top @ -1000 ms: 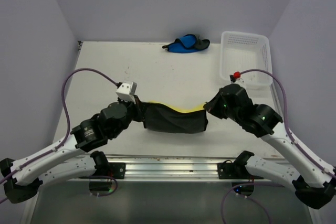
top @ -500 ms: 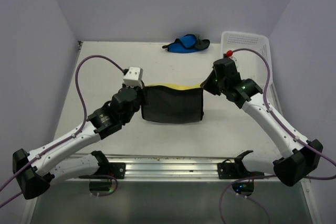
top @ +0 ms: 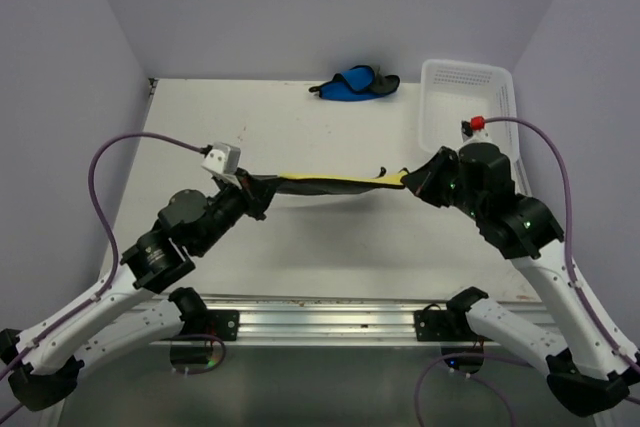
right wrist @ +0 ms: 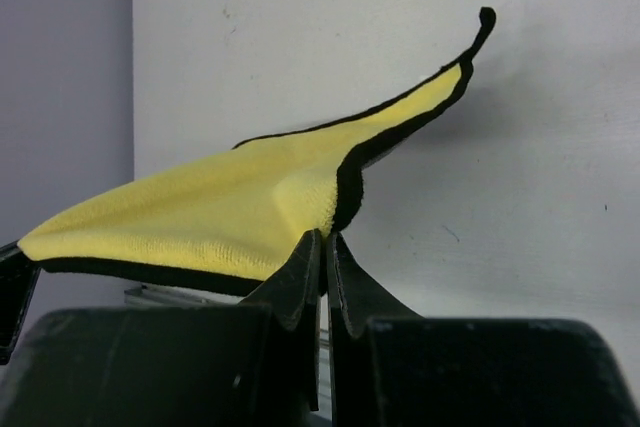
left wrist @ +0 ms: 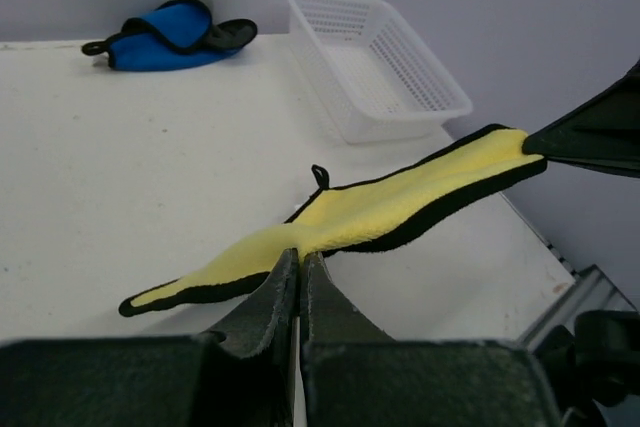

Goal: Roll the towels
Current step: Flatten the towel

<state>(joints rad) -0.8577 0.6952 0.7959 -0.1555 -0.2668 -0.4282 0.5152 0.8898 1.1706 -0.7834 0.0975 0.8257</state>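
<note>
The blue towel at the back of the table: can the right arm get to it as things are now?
Probably not yet. The right gripper is shut on the yellow towel, stretched across to the left gripper. Once it lets go, the table toward the blue towel looks free.

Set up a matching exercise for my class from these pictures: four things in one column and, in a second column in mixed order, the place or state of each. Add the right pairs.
Column one
1. yellow towel
2. blue towel
3. basket
4. left gripper

Column two
a. bunched up at the far edge of the table
b. shut on one end of the yellow towel
c. stretched out and lifted off the table
d. white, standing at the far right corner

Pairs: 1-c, 2-a, 3-d, 4-b
</note>
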